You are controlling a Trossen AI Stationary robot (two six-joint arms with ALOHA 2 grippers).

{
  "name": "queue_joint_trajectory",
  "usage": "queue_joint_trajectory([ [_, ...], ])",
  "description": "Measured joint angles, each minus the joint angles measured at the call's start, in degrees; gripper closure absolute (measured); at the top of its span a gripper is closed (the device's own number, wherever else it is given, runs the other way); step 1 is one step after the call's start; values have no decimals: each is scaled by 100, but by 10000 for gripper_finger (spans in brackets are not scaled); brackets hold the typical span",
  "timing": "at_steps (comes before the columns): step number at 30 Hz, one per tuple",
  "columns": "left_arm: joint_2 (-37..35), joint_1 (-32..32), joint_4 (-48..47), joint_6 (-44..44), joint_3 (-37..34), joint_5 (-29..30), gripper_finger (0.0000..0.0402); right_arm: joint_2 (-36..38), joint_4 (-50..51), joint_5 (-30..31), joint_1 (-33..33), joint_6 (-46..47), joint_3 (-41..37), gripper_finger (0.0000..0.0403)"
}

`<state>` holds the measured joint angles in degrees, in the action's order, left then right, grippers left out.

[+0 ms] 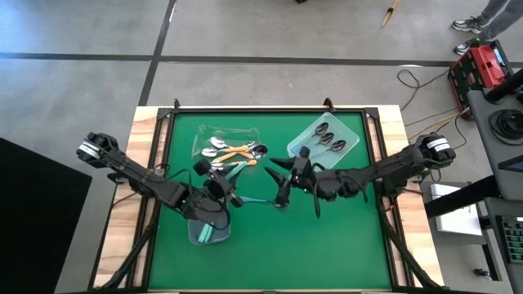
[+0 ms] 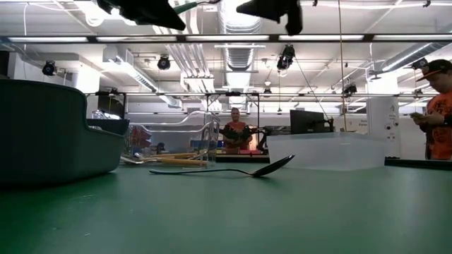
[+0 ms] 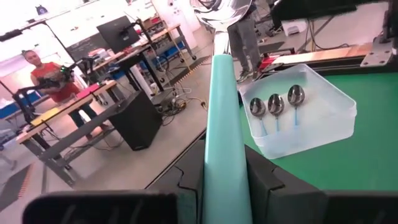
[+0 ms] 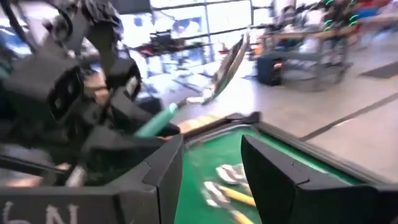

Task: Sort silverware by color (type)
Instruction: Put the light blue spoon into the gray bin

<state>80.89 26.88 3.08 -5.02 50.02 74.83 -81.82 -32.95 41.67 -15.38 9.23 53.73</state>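
My left gripper [image 1: 222,189] hangs over the table's middle left, shut on a teal-handled spoon [image 3: 227,124]. That spoon's metal bowl [image 4: 230,59] points up and away from the fingers. My right gripper [image 1: 279,181] is close to its right, partly open, with fingers [image 4: 273,168] touching nothing. Another spoon [image 2: 233,170] lies flat on the green mat between the arms, its bowl tipped up at the right end. A clear bin [image 1: 231,147] holds orange-handled spoons. A second clear bin [image 3: 298,118] holds three blue-handled spoons. My left gripper pinches the teal spoon by the rear part of its handle [image 3: 225,186] between the two fingers. The handle runs along the fingers and sticks out ahead of them. The spoon is lifted clear of the table, its bowl at the far, raised end.
A grey bin [image 1: 208,231] stands near the table's near-left, below my left arm, with teal pieces inside. In the low view its dark wall [image 2: 49,134] fills the left side. Bare green mat [image 1: 327,237] lies toward the near right. People stand in the room beyond.
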Motion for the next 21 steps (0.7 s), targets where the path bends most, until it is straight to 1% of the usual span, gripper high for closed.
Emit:
queue_joint_trajectory([
  [2,137,11,-26,0,41,142,357,0,-190,-425,182,304,-73,250],
  [3,203,12,-27,0,77,221,357,0,-240,-543,259,463,-78,250],
  [6,326,24,-23,2,138,338,357,0,-261,-577,408,717,-80,250],
  [10,408,35,-35,0,182,369,357,-7,-355,-765,477,726,-83,250],
  [13,399,35,-37,-13,182,426,357,-7,-378,-782,480,681,-83,250],
  [18,413,33,-16,-70,182,428,357,-7,-436,-784,483,665,-83,250],
  [21,421,30,0,-315,180,315,357,-7,-609,-784,526,665,-83,250],
])
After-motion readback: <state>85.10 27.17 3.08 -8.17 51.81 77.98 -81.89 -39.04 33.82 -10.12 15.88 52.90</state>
